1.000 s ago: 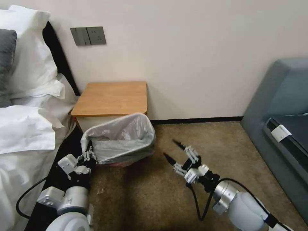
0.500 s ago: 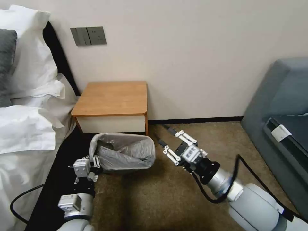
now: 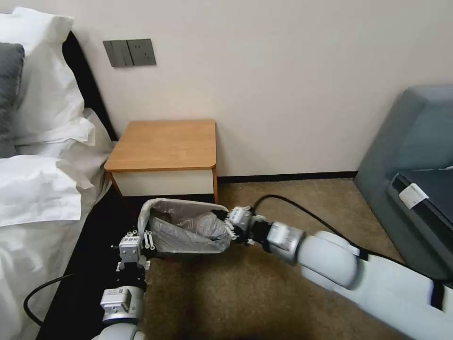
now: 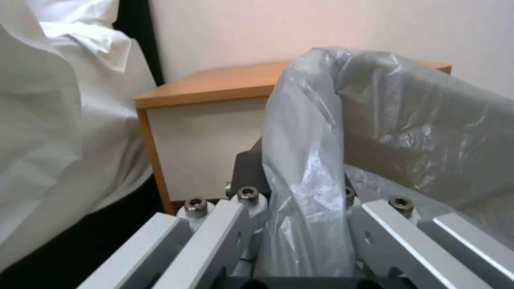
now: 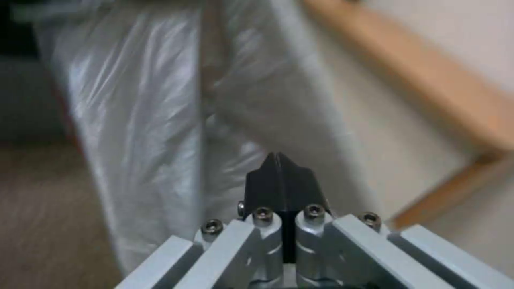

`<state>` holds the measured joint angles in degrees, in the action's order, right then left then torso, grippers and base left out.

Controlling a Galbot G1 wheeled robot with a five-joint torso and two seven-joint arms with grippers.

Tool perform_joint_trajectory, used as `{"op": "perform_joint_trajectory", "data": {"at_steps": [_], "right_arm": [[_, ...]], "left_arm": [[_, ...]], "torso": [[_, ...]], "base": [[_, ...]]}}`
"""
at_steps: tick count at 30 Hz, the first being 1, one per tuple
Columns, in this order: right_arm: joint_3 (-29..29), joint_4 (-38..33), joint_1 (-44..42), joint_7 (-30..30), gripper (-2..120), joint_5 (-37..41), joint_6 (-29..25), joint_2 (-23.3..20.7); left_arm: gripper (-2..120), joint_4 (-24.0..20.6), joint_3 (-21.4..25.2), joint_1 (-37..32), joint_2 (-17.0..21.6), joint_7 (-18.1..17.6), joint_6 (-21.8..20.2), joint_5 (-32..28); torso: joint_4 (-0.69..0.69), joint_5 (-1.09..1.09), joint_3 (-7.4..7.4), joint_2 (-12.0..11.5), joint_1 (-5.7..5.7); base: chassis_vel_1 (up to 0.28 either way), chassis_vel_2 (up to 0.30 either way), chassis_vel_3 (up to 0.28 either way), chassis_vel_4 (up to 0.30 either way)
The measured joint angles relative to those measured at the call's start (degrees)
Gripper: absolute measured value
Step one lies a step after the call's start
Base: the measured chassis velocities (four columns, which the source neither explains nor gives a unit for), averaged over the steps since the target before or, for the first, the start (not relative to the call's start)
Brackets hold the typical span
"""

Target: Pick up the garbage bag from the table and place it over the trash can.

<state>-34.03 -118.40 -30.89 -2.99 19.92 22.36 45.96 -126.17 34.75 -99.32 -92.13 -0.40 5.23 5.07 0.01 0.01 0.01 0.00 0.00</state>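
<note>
Head view, bed side: white bedsheets (image 3: 42,189) and pillows, dark bed frame running down beside the left arm.
Left gripper (image 3: 140,237): low at the near-left corner of the trash can (image 3: 188,246). Left wrist view shows the fingers straddling a fold of the garbage bag (image 4: 316,168), pads hidden behind the plastic; I read it as clenched on the bag's rim.
Garbage bag (image 3: 188,226): off the table, draped in and over the can, mouth open, far edge standing proud of the rim. Looks mostly seated but loose and crinkled.
Trash can: on the carpet just in front of the table (image 3: 163,144), appears tilted toward the robot; mostly wrapped by the bag.
Right gripper (image 3: 229,225): at the can's right edge, touching the bag. Right wrist view has the black fingertips (image 5: 278,176) pressed together with nothing visibly between them, so closed and empty, tips against the plastic.
Step in hand, my read: reaching into the can's mouth to press the liner down inside. Do it well: hold the left corner pinned, push the right side down gently, avoid dragging the light can or snagging thin plastic.
Surface: brown short-pile carpet (image 3: 264,293), can may slide.
Room: cream wall, grey switch plate (image 3: 130,52), dark skirting, grey-blue sofa (image 3: 415,174) far right.
</note>
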Motion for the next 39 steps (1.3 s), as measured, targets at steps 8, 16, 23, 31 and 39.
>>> {"op": "perform_joint_trajectory", "data": {"at_steps": [8, 16, 23, 31, 39], "right_arm": [[-8.8, 8.2, 7.4, -0.1, 0, 0.4, 0.8, 6.6], [-13.6, 14.6, 12.2, -0.3, 0, 0.2, 0.8, 11.6], [-17.7, 24.4, 16.8, -0.2, 0, 0.1, 0.8, 17.8], [-20.3, 32.4, 17.6, 0.2, 0, -1.2, 0.5, 23.2], [-20.7, 34.1, 17.6, 0.2, 0, -1.8, 0.0, 24.7]], "left_arm": [[9, 1.1, 0.0, 0.5, 0.0, 0.4, -0.1, 0.0], [9, 1.3, -0.3, 0.5, 0.0, 0.7, 0.0, 0.1], [9, -0.1, -0.9, 0.2, 0.0, 0.8, 0.1, 0.8], [9, -1.5, -2.5, -0.5, 0.0, 0.8, 0.3, 1.9], [9, -1.4, -3.5, -0.7, 0.0, 0.6, 0.6, 2.3]], "torso": [[-0.01, -0.02, 0.00, 0.0, 0.00], [-0.01, -0.01, 0.00, 0.0, 0.00], [0.00, -0.02, 0.00, 0.0, 0.00], [-0.01, -0.01, -0.01, 0.0, 0.00], [0.00, -0.01, 0.00, 0.0, 0.00]], "base": [[0.000, 0.000, 0.000, 0.000], [0.000, 0.000, 0.000, 0.000], [0.000, 0.000, 0.000, 0.000], [0.000, 0.000, 0.000, 0.000], [0.000, 0.000, 0.000, 0.000]]}}
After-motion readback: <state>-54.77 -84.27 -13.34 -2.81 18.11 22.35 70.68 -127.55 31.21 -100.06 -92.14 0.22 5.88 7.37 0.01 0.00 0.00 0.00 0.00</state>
